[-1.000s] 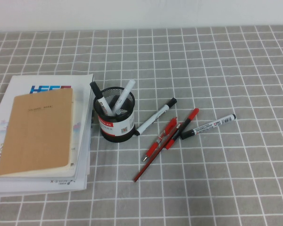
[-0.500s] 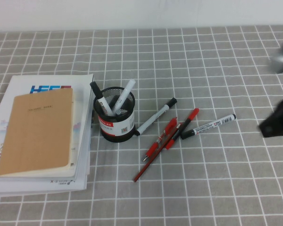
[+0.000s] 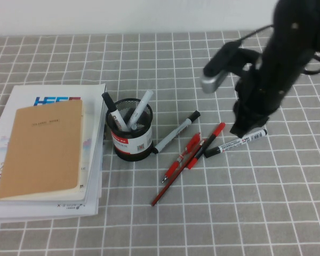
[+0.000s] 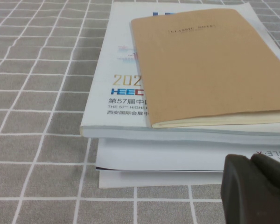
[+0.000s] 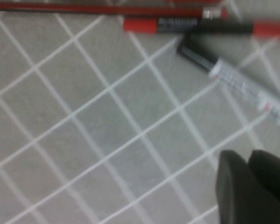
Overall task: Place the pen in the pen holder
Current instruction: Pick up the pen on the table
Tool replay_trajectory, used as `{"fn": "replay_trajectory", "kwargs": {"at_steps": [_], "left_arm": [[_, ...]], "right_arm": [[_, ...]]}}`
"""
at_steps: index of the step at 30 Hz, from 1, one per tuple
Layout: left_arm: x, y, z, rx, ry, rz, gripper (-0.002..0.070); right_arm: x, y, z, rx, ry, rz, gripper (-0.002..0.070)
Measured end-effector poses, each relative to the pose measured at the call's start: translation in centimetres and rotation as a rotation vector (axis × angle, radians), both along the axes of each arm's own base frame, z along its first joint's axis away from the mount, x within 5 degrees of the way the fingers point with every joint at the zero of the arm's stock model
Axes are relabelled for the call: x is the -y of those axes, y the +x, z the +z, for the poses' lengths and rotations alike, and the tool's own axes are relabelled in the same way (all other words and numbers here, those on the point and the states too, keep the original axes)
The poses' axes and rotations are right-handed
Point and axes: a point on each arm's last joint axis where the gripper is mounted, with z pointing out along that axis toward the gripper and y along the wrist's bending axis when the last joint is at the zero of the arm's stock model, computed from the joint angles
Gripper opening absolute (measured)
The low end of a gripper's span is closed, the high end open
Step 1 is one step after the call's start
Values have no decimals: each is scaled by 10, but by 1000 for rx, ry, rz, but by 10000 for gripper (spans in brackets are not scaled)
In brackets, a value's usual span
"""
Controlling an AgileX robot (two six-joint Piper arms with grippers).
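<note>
Pen: the pen (image 3: 236,143) lay flat on the checked cloth (image 3: 256,213), black cap toward the red pens (image 3: 194,152), tail end just under the right arm; nobody held it.
Holder: the holder (image 3: 130,137) stood upright beside the stack of books (image 3: 48,149), well apart from the pen, with two markers (image 3: 140,109) already leaning in it.
Right gripper: the right gripper (image 5: 252,186) hung above the cloth near the pen's tail, fingers together with nothing between them.
Left gripper: the left gripper (image 4: 254,189) hung above the table by the edge of the books; fingers looked pressed together, holding nothing.
Other clutter: a white marker (image 3: 176,132) rested between holder and red pens.
Progress: nothing of the task was done; the pen was on the cloth, ungrasped.
Left to do: spread the fingers, come down over the barrel, close, lift, carry across to the holder, drop it in.
</note>
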Motion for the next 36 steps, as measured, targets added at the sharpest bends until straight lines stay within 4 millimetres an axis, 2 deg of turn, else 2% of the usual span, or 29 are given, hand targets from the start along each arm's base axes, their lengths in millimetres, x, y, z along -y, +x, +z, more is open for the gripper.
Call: {"fn": "replay_trajectory", "kwargs": {"at_steps": [2, 7, 10, 13, 18, 29, 36], "left_arm": [[0, 0, 0, 0, 0, 0, -5], [0, 0, 0, 0, 0, 0, -5], [0, 0, 0, 0, 0, 0, -5], [0, 0, 0, 0, 0, 0, -5], [0, 0, 0, 0, 0, 0, -5], [0, 0, 0, 0, 0, 0, -5], [0, 0, 0, 0, 0, 0, -5]], "right_arm": [[-6, 8, -3, 16, -16, 66, 64], [-13, 23, -21, 51, -58, 226, 305], [-15, 30, -35, 74, -107, 374, 396], [-18, 35, -46, 85, -140, 498, 413], [-20, 44, -67, 83, -175, 569, 401], [-18, 53, -96, 37, -241, 599, 295], [-21, 57, -109, 40, -238, 600, 272]]}}
